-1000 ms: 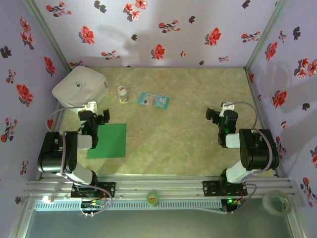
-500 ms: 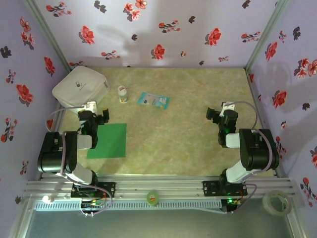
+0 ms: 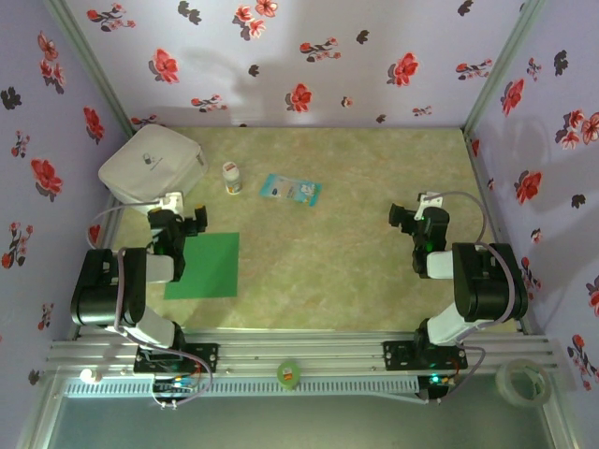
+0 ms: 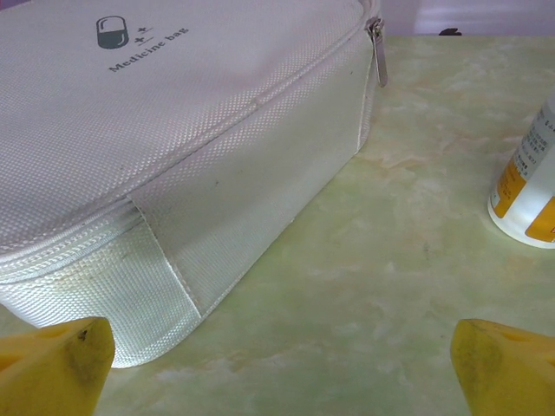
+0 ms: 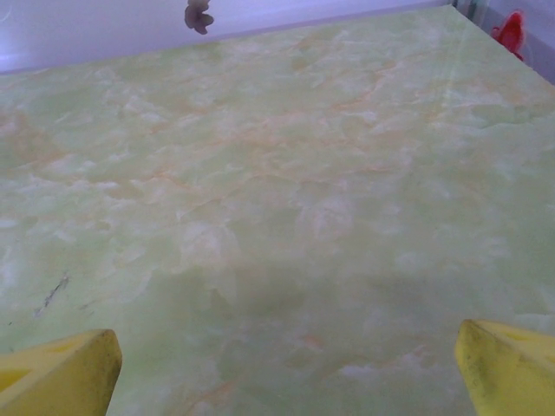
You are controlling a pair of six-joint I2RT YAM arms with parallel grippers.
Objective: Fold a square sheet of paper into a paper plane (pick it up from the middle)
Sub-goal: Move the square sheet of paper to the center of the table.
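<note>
Green sheet (image 3: 202,266) lies flat and unfolded just on the near side of the white bag (image 3: 150,164), so nothing's done yet: no pickup, no creases. Left gripper (image 3: 184,224) hangs low beside the bag, jaws wide, empty. Right gripper (image 3: 412,217), well off to the bag's right, is spread and empty too.

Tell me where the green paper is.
In the top view, the green paper lies flat on the table, left side, partly under the left arm, nearer than the white bag.
</note>
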